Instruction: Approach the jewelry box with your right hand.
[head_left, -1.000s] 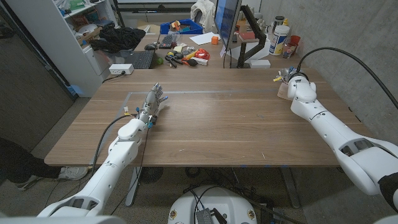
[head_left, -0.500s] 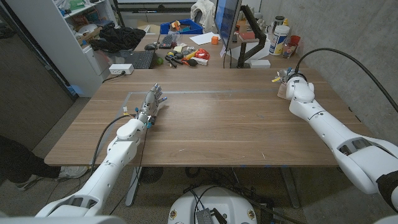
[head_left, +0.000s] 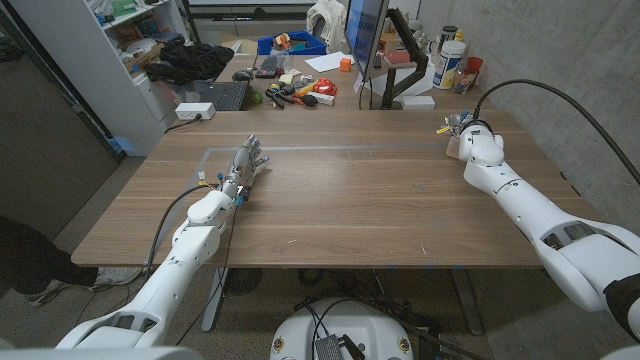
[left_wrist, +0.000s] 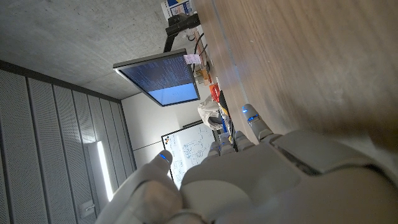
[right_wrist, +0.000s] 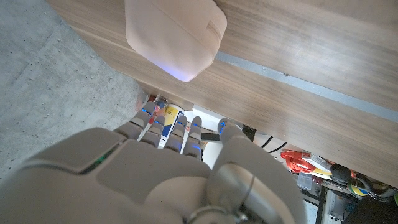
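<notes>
Right hand (head_left: 470, 128) edged slightly leftward since a second ago, fingers apart and empty, now just beside box (right_wrist: 175, 37) at table's (head_left: 350, 200) far right corner. Approach nearly complete. Left hand (head_left: 243, 168) unmoved, fingers spread, empty.

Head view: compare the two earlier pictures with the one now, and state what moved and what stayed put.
The right hand has crept slightly toward the robot's left, closing on the pale pink rounded jewelry box, which it does not yet hold. The left hand, the box and the wooden table stayed as they were.
</notes>
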